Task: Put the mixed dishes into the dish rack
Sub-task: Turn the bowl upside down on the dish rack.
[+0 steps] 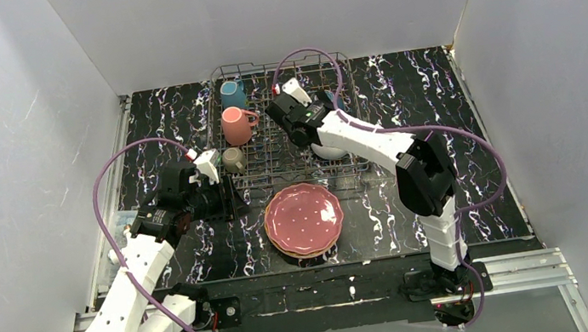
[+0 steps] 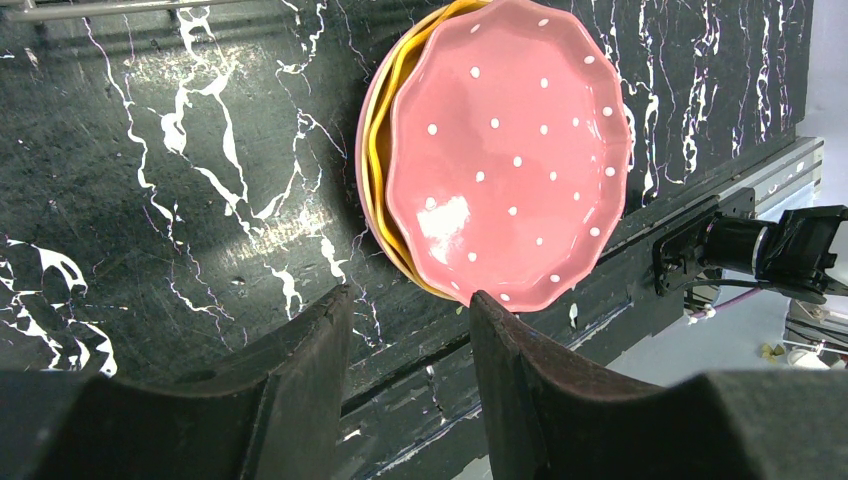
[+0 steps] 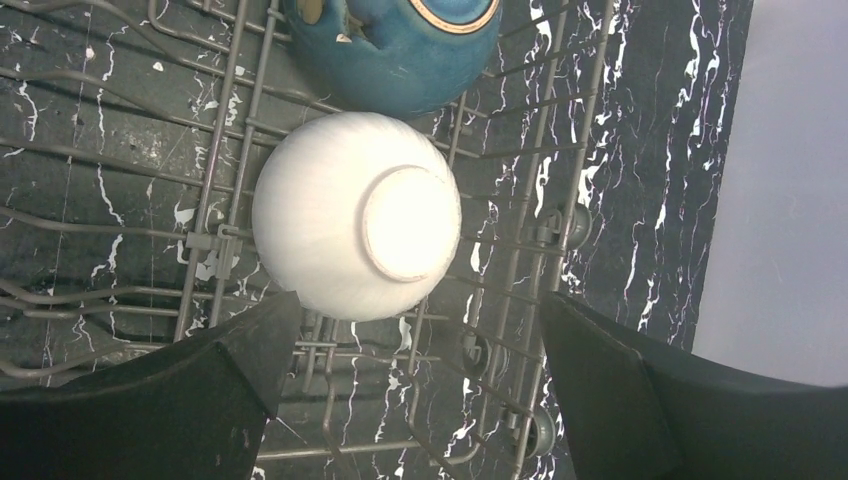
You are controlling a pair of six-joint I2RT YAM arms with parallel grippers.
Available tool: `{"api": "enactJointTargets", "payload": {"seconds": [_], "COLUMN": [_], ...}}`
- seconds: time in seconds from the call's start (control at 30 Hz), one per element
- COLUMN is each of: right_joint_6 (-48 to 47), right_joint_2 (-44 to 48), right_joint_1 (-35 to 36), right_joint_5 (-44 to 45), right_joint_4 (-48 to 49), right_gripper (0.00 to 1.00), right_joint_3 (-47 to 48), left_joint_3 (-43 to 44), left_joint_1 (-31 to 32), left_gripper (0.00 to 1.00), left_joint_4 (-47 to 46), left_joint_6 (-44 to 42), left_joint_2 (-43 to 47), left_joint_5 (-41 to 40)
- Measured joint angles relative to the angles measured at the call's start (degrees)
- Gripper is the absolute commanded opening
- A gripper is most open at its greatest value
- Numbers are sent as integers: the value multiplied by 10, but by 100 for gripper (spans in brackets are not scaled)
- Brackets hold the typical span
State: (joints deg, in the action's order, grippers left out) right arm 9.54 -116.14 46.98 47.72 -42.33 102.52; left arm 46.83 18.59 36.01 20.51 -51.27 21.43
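Right wrist | glossy white bowl (image 3: 355, 215) upturned in wire rack (image 3: 205, 240) | right gripper (image 3: 418, 305) spread | left gripper (image 2: 408, 295) parted

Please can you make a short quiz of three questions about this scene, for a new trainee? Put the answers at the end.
1. True or false: the pink plate lies inside the dish rack.
2. Which bowl lies upside down under the right gripper? A) white B) tan C) dark red
3. Does the left gripper or the right gripper hold anything?
Key: 1 false, it lies on other plates on the table. 2 A, the white bowl. 3 No, the left is partly open, the right is open, and both hold nothing.
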Motion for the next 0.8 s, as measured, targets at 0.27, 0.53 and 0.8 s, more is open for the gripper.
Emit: {"api": "enactJointTargets", "payload": {"seconds": [0.27,0.53,0.8], "right_joint_6": [9,17,38], "right_joint_2": [27,68,149], "right_joint_1": [0,0,0], "right_joint_5": [-7,-37,-103], "right_joint_4": [-6,-7,4], "right_gripper": [98,93,91], "right_joint_3": [-12,-40,-95], "left_joint_3": [0,0,-4], "left_joint_1": [0,0,0], "left_gripper": [46,52,64], "left_joint_4": [0,0,3], "left_joint_6": [0,0,0], "left_joint_2": [1,1,1], "left_joint_5": [0,-6,-13]}}
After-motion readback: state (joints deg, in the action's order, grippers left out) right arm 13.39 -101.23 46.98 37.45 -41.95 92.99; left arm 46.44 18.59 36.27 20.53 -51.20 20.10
